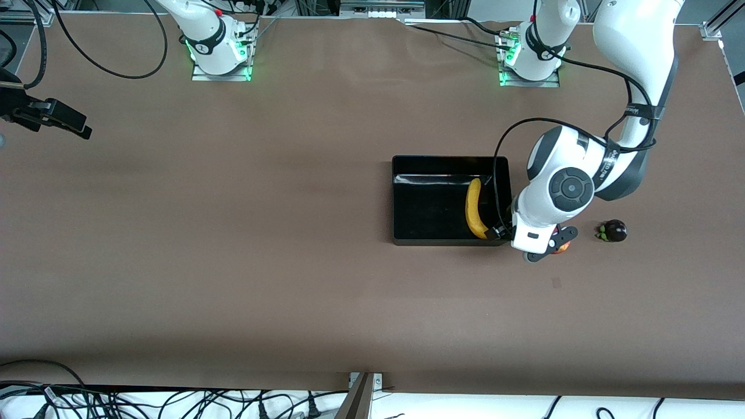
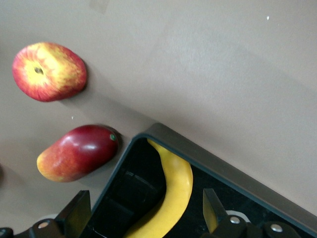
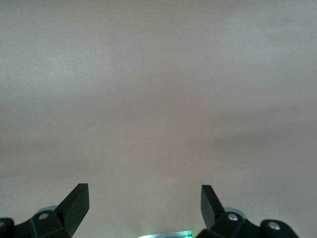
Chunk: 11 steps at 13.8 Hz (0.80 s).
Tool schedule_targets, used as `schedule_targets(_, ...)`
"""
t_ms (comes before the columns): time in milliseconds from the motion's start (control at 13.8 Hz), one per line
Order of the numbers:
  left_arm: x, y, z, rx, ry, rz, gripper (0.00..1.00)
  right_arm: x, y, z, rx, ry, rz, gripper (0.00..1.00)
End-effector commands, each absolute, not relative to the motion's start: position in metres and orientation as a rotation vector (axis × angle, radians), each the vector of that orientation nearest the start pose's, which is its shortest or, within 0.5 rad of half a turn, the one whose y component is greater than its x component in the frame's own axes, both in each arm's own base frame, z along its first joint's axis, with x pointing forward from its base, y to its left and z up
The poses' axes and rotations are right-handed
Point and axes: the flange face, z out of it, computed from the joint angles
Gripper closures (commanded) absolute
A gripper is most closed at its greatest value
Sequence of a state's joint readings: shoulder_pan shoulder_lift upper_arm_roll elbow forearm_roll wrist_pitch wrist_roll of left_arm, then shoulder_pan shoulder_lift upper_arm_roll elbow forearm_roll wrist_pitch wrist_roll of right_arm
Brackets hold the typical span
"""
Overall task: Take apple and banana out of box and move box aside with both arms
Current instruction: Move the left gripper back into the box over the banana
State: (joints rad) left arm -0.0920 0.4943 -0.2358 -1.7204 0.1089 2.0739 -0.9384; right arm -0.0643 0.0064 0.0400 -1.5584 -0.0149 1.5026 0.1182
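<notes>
I find no writing I can read here. My left arm (image 1: 631, 148) wears a dark band with small white lettering on it, but the letters are too small for me to make out. The box (image 1: 430, 201), the banana (image 1: 475, 208) and the other fruits carry no labels, and the table (image 1: 233, 233) bears no marks or numbers.

front view: the left arm's wrist covers the apple (image 1: 562, 249) almost wholly, plus the box (image 1: 407, 198) corner. the banana (image 2: 173, 198) runs off the left wrist frame's bottom edge.
</notes>
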Motion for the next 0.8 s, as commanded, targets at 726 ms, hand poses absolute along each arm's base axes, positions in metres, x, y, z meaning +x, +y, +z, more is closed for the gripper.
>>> schedule_targets(726,0.554,-0.242,0.222,-3.002,-0.725,0.153,0.0,0.548,-0.013,0.626,-3.151,0.236,0.1,0.0)
